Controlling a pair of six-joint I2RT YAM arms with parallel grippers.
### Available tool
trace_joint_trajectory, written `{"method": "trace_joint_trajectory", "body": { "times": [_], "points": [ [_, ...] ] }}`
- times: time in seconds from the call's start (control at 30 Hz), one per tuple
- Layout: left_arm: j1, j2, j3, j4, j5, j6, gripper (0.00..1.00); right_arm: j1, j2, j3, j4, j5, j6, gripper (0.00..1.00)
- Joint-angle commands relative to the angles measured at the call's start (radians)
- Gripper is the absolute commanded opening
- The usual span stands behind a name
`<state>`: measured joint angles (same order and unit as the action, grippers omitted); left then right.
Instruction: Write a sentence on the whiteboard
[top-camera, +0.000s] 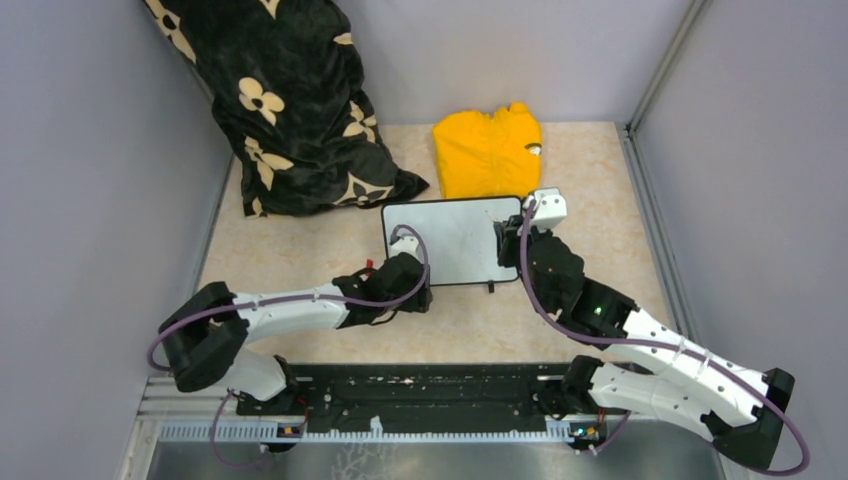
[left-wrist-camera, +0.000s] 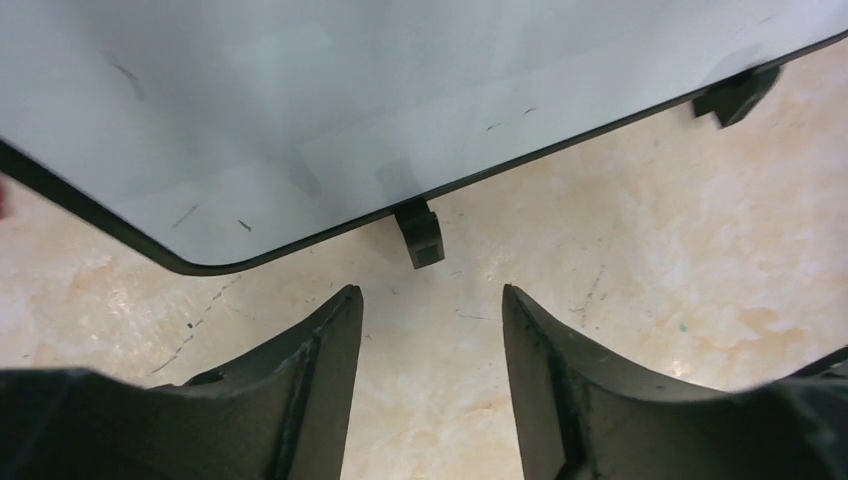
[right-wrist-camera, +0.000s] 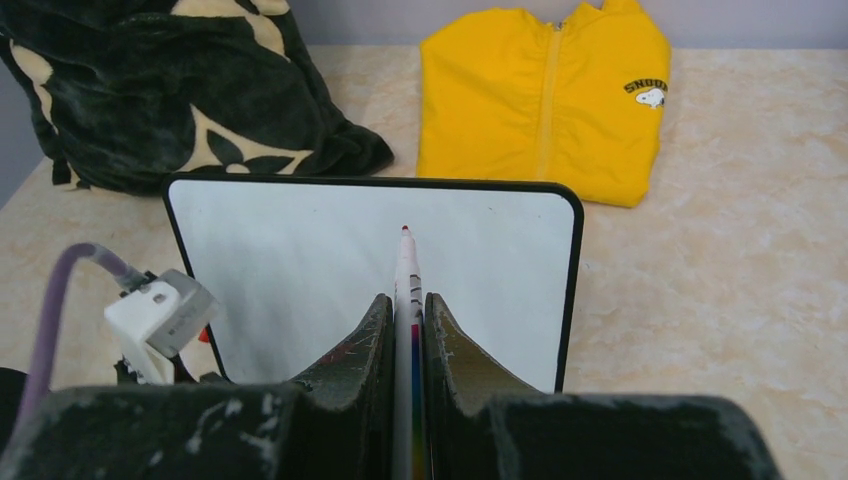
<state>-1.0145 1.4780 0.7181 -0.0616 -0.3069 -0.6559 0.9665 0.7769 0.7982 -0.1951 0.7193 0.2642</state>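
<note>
White and bare of any sentence, the whiteboard (top-camera: 455, 240) lies flat mid-worktop (top-camera: 300, 250), just before the yellow jacket (top-camera: 487, 150). My right jaws clench a red-tipped marker (right-wrist-camera: 406, 262) aimed across it; my left jaws stand released at its near edge. Writing hasn't begun, I judge: next, lower the tip to touch.

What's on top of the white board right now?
No writing yet: the whiteboard looks blank. The right gripper holds a marker, red tip pointing across it; whether the tip touches is unclear. The left gripper hides part of the board's near edge.
</note>
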Motion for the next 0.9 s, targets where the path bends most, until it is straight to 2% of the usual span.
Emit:
{"method": "trace_joint_trajectory", "body": {
  "times": [0.0, 0.17, 0.23, 0.43, 0.5, 0.6, 0.67, 0.77, 0.87],
  "points": [
    [-0.006, -0.123, 0.007, -0.081, -0.056, 0.014, 0.63, 0.006, -0.042, 0.010, 0.028, -0.027, -0.004, 0.00],
    [-0.004, -0.288, 0.047, -0.180, -0.206, 0.124, 0.79, 0.006, -0.063, 0.000, 0.054, -0.078, -0.031, 0.00],
    [-0.001, -0.350, 0.071, -0.195, -0.265, 0.188, 0.90, 0.006, -0.063, -0.002, 0.063, -0.107, -0.038, 0.00],
    [0.071, -0.428, 0.144, -0.235, -0.285, 0.425, 0.94, 0.005, -0.032, -0.007, 0.100, -0.156, -0.044, 0.00],
    [0.185, -0.451, 0.137, -0.245, -0.188, 0.433, 0.94, 0.006, -0.014, 0.004, 0.103, -0.170, -0.046, 0.00],
    [0.468, -0.501, 0.109, -0.212, 0.050, 0.365, 0.94, 0.006, 0.004, 0.013, 0.105, -0.186, -0.046, 0.00],
    [0.581, -0.522, 0.093, -0.167, 0.176, 0.323, 0.95, 0.006, 0.010, 0.012, 0.111, -0.193, -0.046, 0.00],
    [0.649, -0.505, 0.080, -0.108, 0.260, 0.257, 0.97, 0.006, 0.022, 0.011, 0.118, -0.205, -0.050, 0.00],
    [0.651, -0.478, 0.050, -0.026, 0.221, 0.192, 0.97, 0.005, 0.035, 0.016, 0.120, -0.222, -0.055, 0.00]
  ]
}}
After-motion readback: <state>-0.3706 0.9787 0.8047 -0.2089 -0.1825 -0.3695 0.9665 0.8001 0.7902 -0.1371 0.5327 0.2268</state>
